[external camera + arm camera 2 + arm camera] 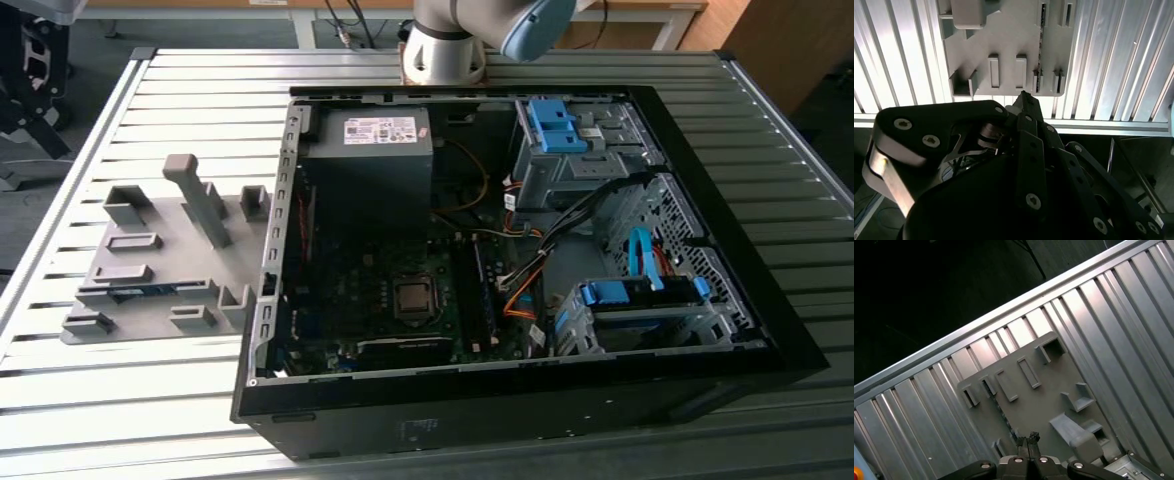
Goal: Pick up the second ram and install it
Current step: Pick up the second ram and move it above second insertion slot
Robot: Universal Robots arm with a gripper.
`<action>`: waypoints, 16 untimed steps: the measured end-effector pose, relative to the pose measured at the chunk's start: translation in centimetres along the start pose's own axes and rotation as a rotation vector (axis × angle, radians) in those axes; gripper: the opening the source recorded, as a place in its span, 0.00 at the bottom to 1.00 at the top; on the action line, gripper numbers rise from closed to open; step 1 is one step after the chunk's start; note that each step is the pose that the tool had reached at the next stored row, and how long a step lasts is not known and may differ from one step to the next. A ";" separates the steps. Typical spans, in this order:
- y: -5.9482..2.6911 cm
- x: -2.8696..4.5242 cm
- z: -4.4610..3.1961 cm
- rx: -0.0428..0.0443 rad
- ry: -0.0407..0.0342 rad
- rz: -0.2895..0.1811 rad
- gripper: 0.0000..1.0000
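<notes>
The second ram (150,291) is lying in a slot along the near side of a grey fixture plate (174,265), on the exterior view's left of the open computer case (467,425). It is showing there as a thin green-blue strip, mostly hidden between the plate's raised grey blocks. In the second wrist view it (1041,45) is appearing edge-on as a dark, narrow line running across the plate, with its chips too small to make out.

In both wrist views the gripper (1026,96) is hanging over the slatted metal table (200,90). Its dark fingers are drawn together to a point, gripping nothing. In the first wrist view the gripper's (1028,439) tips are sitting over the plate's edge, near the ram's slot but apart from the ram. They are hovering well above the plate. The gripper's own linkage is blocking much of the second wrist view.

In the exterior view the robot arm (447,45) is standing behind the case, cut off by the picture's top edge. Inside the case, the motherboard (387,265) is lying flat, with a power supply (374,150) behind it and bright-blue drive latches (554,125) on the exterior view's right. The memory slots are too dark to tell apart.
</notes>
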State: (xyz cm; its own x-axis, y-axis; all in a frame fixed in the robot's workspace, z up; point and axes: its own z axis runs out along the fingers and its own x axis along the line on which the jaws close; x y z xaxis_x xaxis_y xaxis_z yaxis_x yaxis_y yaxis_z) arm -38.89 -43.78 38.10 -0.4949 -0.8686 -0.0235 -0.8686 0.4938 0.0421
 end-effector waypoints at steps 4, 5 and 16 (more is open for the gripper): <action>0.00 0.00 0.00 -0.0005 0.0009 -0.022 0.11; 0.00 0.00 0.00 -0.0007 0.0012 -0.028 0.11; 0.01 0.01 0.13 -0.0040 0.0073 -0.169 0.11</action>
State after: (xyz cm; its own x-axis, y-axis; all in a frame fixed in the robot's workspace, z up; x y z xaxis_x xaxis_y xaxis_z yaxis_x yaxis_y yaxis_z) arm -38.90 -43.77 37.97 -0.3420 -0.9394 -0.0233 -0.9392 0.3409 0.0421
